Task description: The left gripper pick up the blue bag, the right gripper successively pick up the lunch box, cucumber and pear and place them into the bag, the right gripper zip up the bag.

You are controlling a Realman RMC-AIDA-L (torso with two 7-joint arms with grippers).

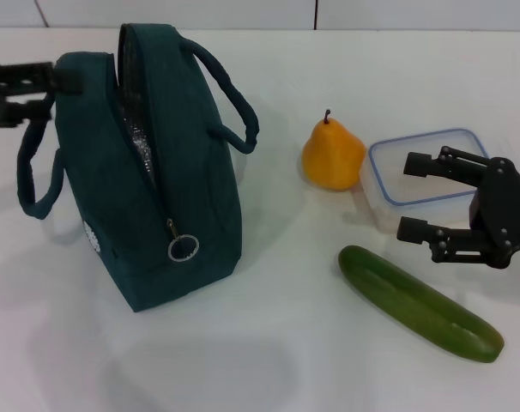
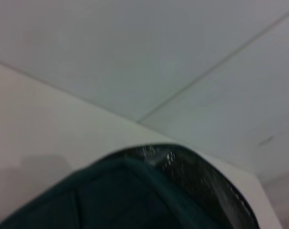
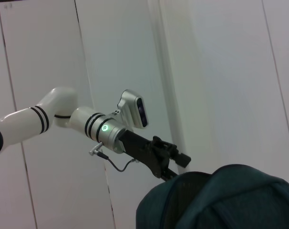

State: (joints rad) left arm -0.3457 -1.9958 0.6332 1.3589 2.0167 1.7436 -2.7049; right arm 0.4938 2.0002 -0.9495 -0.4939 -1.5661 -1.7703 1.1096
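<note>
The blue bag (image 1: 148, 197) stands on the white table at the left, its top unzipped and silver lining showing; it also fills the low part of the left wrist view (image 2: 135, 200). My left gripper (image 1: 50, 86) is at the bag's upper left edge, open by the handle; the right wrist view shows it too (image 3: 175, 164) at the bag's top (image 3: 230, 200). The orange-yellow pear (image 1: 331, 154) stands upright right of the bag. Beside the pear lies the lunch box (image 1: 427, 167). My right gripper (image 1: 414, 197) is open at the box's near right side. In front lies the cucumber (image 1: 419, 300).
The bag's ring-pull zipper (image 1: 183, 247) hangs at its near end. Bare table (image 1: 269, 360) spreads in front of the bag and between the bag and the pear. A white panelled wall stands behind the table.
</note>
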